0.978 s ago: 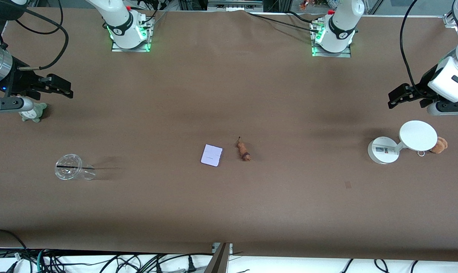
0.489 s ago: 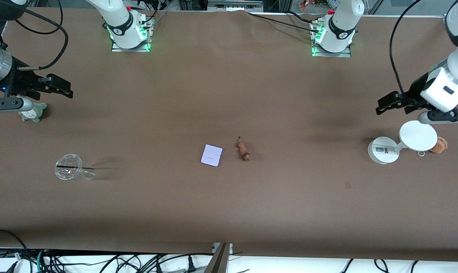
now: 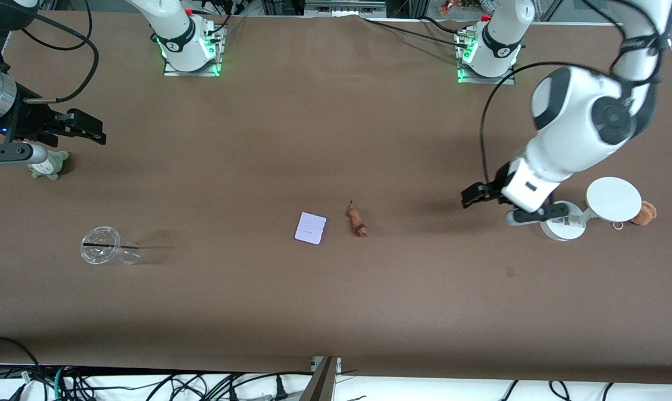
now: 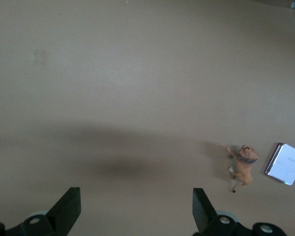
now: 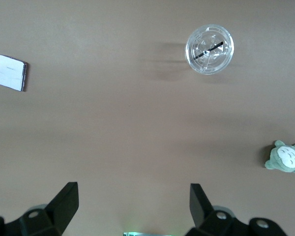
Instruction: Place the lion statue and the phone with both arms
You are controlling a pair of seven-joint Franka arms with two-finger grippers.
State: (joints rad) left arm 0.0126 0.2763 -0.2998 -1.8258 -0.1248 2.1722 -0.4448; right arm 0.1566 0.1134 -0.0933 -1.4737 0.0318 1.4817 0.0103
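The lion statue, a tiny orange-brown figurine with a dark mane band, lies mid-table beside the phone, a flat pale lavender-white rectangle. Both show in the left wrist view: the lion statue and the phone. The phone also shows in the right wrist view. My left gripper is open and empty over bare table, between the lion statue and the white stand. My right gripper is open and empty at the right arm's end of the table, and that arm waits.
A white round two-disc stand stands at the left arm's end, with a tan plush beside it. A clear plastic cup stands upright near the right arm's end. A grey-green plush toy sits below the right gripper.
My left arm has swung in from the table's end toward the middle, and its gripper now hangs by the white stand, closer to the lion statue. The right arm has not moved.
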